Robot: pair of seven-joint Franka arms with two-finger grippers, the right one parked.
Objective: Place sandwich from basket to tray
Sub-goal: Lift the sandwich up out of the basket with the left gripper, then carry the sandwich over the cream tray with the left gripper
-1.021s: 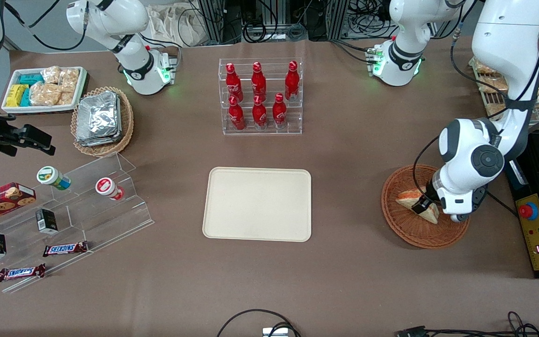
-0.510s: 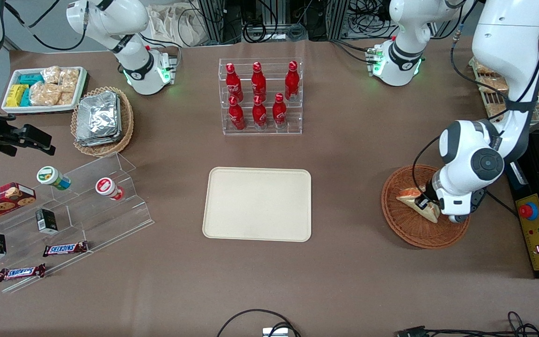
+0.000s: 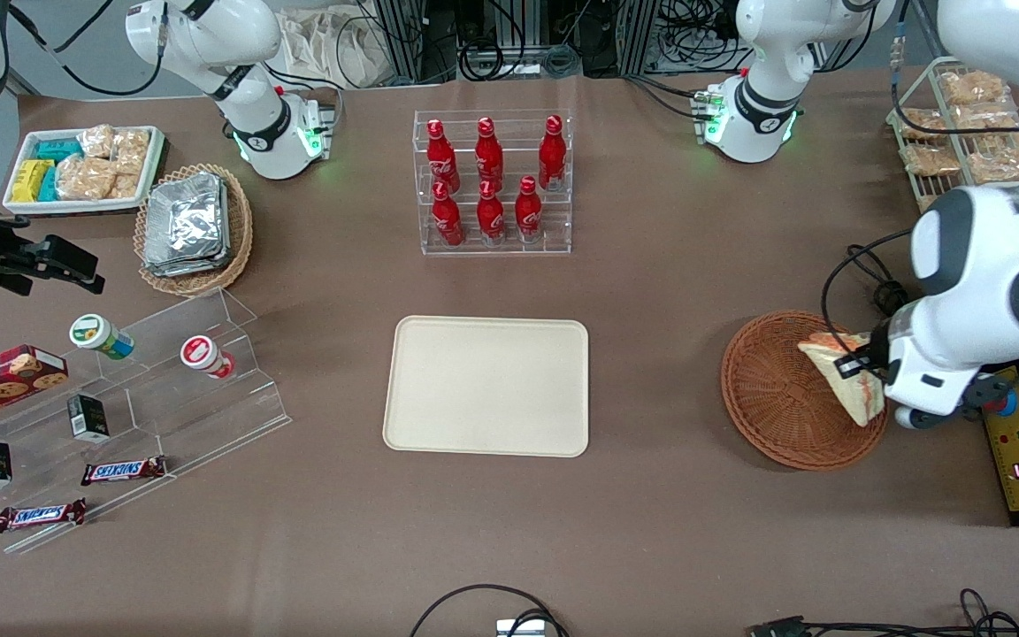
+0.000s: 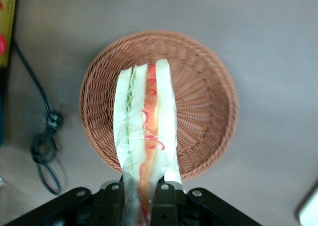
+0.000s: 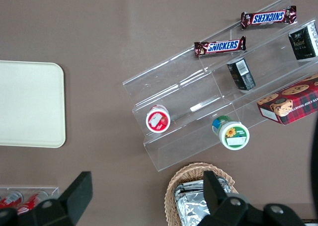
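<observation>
Count, this moment:

- Sandwich [image 3: 846,380]: 1, clamped in the gripper [image 3: 863,364] over the basket [image 3: 775,398].
- Reddish-brown basket: 1. Lighter basket [image 3: 195,228] of foil packets: 1.
- Beige tray [image 3: 487,386]: 1. White tray [image 3: 80,168] with snack packets: 1.
- Red bottles [image 3: 489,181] in a clear rack: 6, three per row.
- Snickers bars [image 3: 123,470]: 2.
- Cups [image 3: 103,336] lying on the clear stepped stand: 2, one green-lidded, one red-lidded.
- Small dark boxes [image 3: 88,417]: 2.
- Cookie box [image 3: 1,377]: 1.
- Wire rack [image 3: 961,133] of bagged snacks at the working arm's end of the desk: 1; bag count cannot be told.
</observation>
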